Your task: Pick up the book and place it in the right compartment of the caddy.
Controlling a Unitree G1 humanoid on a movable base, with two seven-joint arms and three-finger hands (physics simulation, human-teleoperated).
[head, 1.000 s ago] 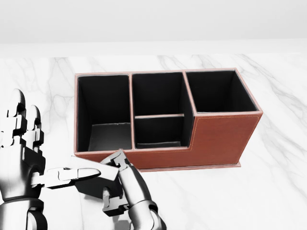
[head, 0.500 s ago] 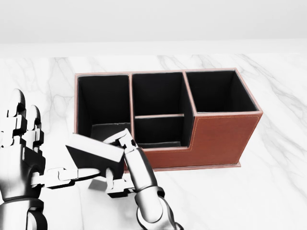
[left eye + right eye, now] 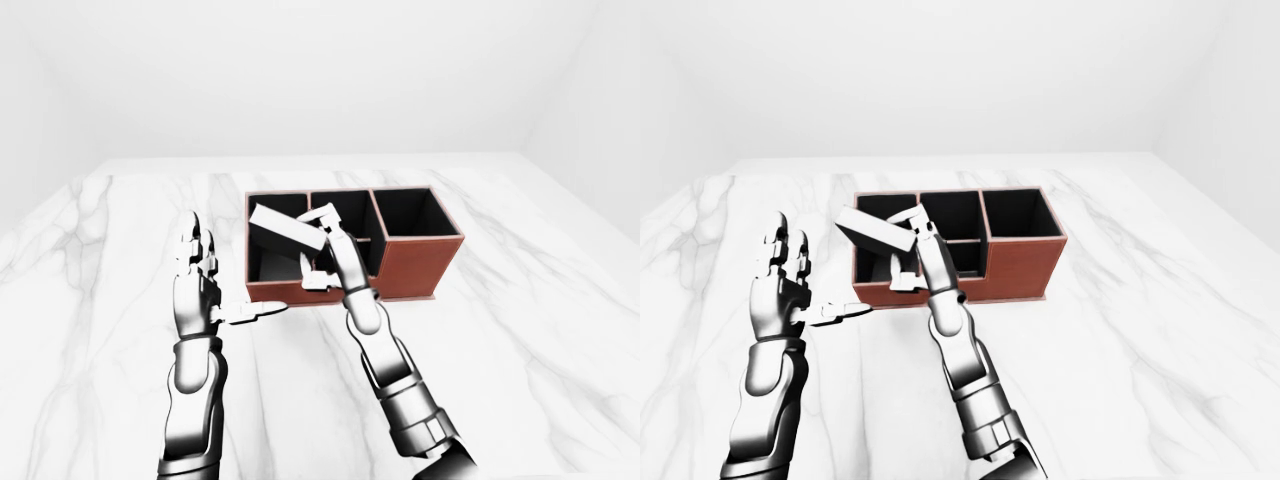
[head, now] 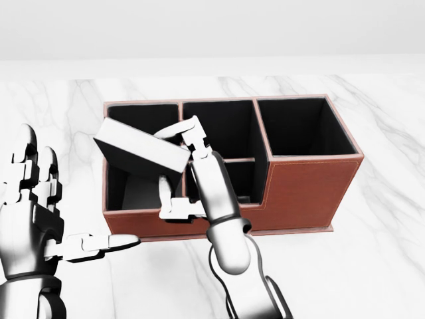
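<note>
Since the earlier frames the right hand has lifted the book, gripped and tilted, over the caddy's left compartment. Left hand open, idle near the bench's lower edge. Risk: loose pinch slips, dropping the book in the wrong compartment.

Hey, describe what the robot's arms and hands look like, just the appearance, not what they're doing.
Both arms are glossy silver-grey metal, built from rounded cylindrical segments with darker bands at the joints. The left hand and right hand each have three chunky fingers made of blocky silver links with black gaps at the knuckles. No cables, sleeves or markings are visible.
</note>
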